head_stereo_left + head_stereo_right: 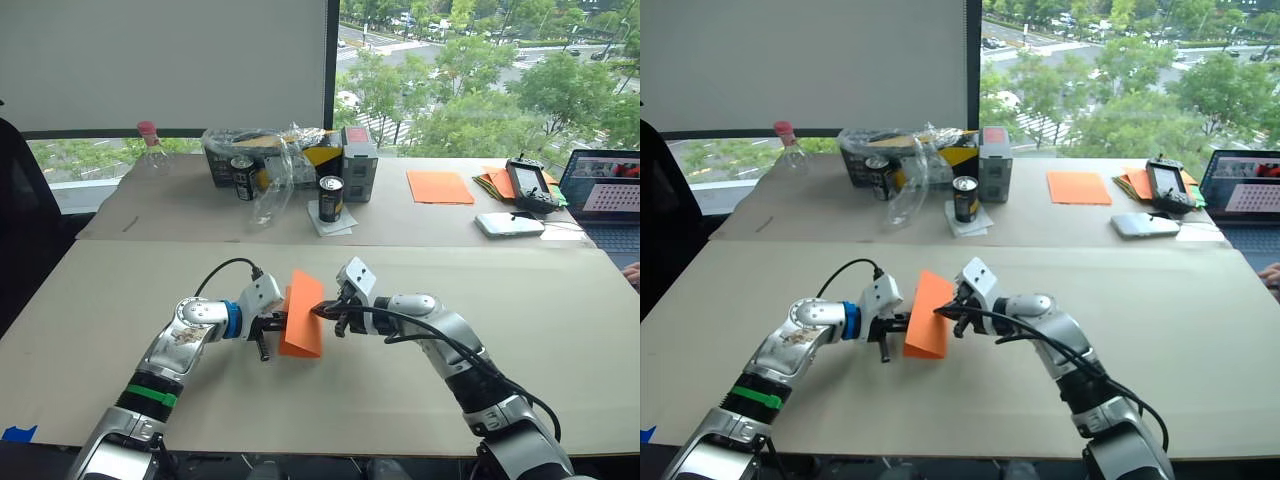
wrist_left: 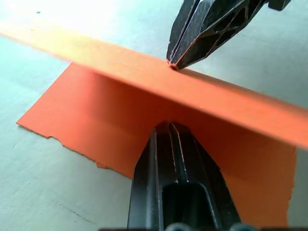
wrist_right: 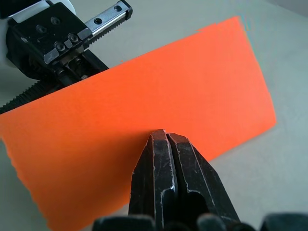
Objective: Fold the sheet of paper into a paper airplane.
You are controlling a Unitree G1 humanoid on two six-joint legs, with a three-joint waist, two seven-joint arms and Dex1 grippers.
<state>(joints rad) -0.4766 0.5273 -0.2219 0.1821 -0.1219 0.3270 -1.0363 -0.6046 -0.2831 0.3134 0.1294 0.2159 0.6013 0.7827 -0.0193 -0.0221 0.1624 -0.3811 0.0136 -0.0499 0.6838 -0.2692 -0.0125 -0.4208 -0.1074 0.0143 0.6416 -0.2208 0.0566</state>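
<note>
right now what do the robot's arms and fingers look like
Both arms are silver-grey metal with rounded joints. The left arm has a blue ring near the wrist and a green band lower down; the right arm has neither. A black cable loops over each. White camera blocks sit on the wrists. The fingers are black, ribbed and taper to points.

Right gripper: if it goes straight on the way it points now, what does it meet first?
Past the sheet of paper it pinches, the right gripper would probably meet the left gripper, facing it.
</note>
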